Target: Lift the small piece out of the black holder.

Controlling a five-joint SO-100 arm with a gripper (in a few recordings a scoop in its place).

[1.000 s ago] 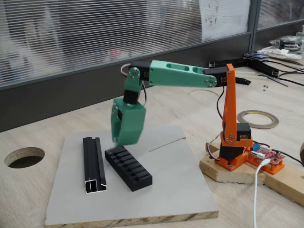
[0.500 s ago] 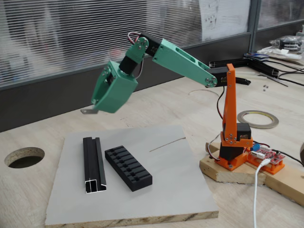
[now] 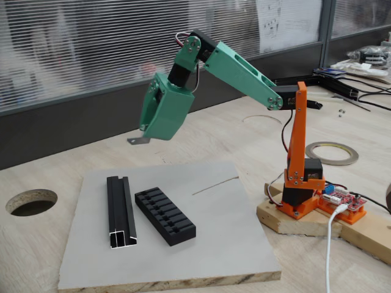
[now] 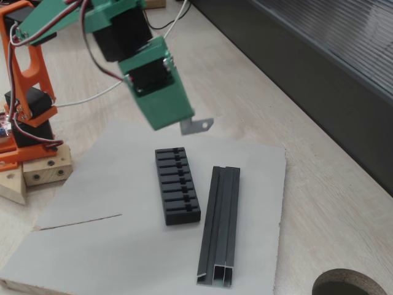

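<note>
The black holder (image 3: 165, 216) (image 4: 177, 184) lies flat on the grey board (image 3: 214, 244) (image 4: 92, 246), its slotted top facing up. High above the board's far edge hangs my green gripper (image 3: 148, 135) (image 4: 184, 126), shut on the small piece (image 3: 139, 140) (image 4: 198, 125). The piece is a thin grey metal tab with a small hole at its free end. It sticks out sideways from the fingertips, well clear of the holder. The fingers themselves are mostly hidden behind the green gripper body.
A longer black U-channel rail (image 3: 121, 210) (image 4: 221, 224) lies beside the holder on the board. The orange arm base (image 3: 299, 183) (image 4: 24, 110) stands on a wooden block. A round hole (image 3: 30, 201) (image 4: 347, 284) is cut in the table. A tape roll (image 3: 332, 152) lies behind the base.
A second ago the gripper was down at the holder's far end. It has risen with the small piece in its grip and has since shifted a little to the right.
</note>
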